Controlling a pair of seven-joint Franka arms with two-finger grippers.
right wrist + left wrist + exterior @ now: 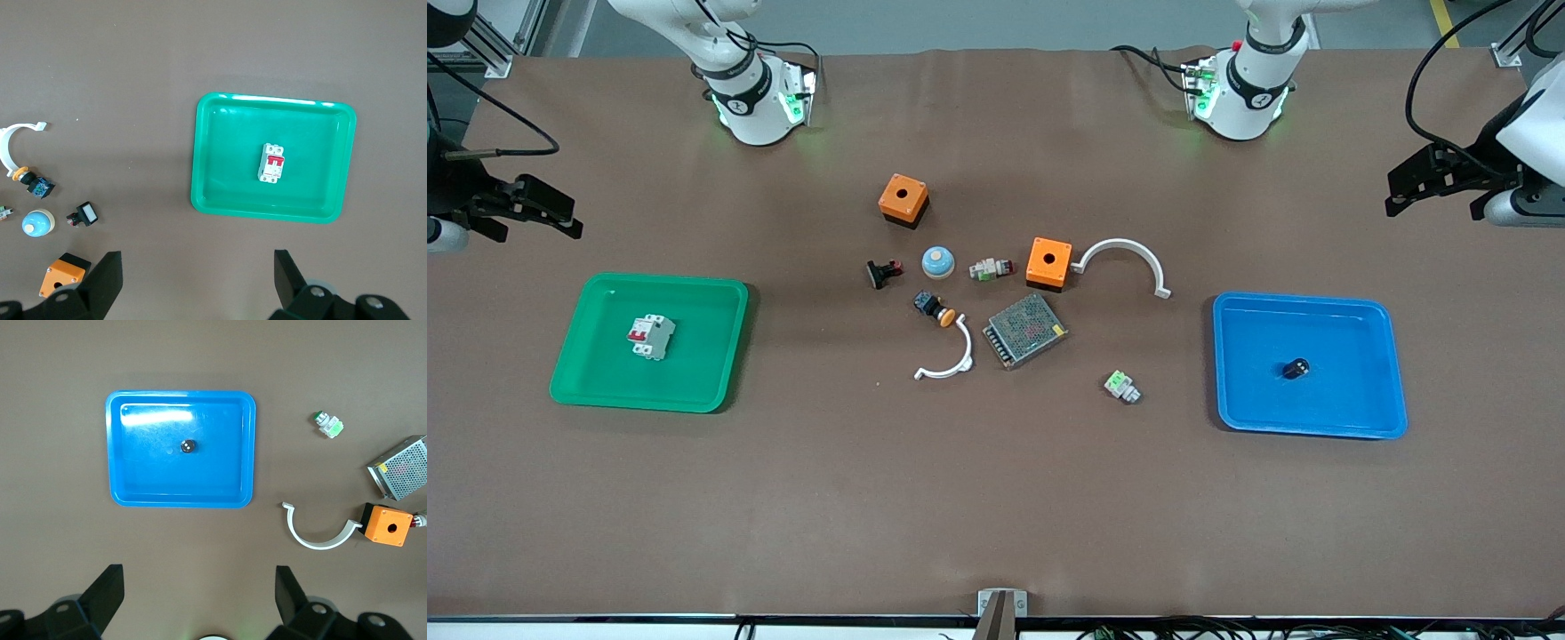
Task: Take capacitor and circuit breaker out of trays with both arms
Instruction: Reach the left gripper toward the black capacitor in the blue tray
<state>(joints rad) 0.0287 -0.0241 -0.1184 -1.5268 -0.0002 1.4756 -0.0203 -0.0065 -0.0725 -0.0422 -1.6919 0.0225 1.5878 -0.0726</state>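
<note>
The capacitor [1296, 368], a tiny black cylinder, lies in the blue tray [1369, 418] at the left arm's end; it also shows in the left wrist view [189, 445]. The breaker [650, 337], a white-grey block with red levers, lies in the green tray [587, 382] at the right arm's end; it also shows in the right wrist view [272, 163]. My left gripper [1394, 194] is open and empty, raised over bare table beside the blue tray [180, 499]. My right gripper [569, 218] is open and empty, raised over bare table beside the green tray [267, 213].
Mid-table lie two orange boxes [903, 199] [1049, 261], a blue dome button [938, 262], a black and red clip [883, 272], an orange-capped push-button [934, 308], a mesh power supply [1024, 330], two white arcs [1125, 253] [951, 360] and green-white connectors [1121, 386] [991, 268].
</note>
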